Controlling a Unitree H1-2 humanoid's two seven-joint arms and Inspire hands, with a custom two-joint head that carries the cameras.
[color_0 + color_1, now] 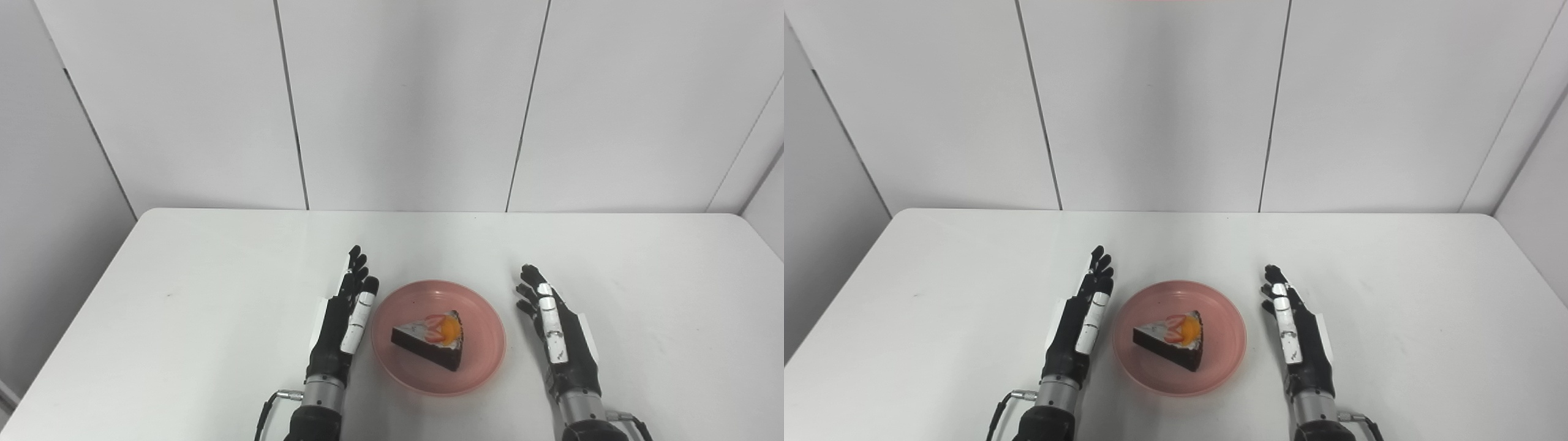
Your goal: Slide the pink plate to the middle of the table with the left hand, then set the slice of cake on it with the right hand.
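Robot hands (343, 324) flank plate (484, 361) (white table (184, 294), panelled walls (404, 104)).

Dark cake slice (432, 342) lies on pink plate (484, 361).

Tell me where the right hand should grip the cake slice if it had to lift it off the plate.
Pinch the cake across its wide back end, coming from above on the right hand's side. The tip points left, the tall dark crust faces right, and fruit sits on top, so grip the flat sides, not the topping. The plate rim is low.
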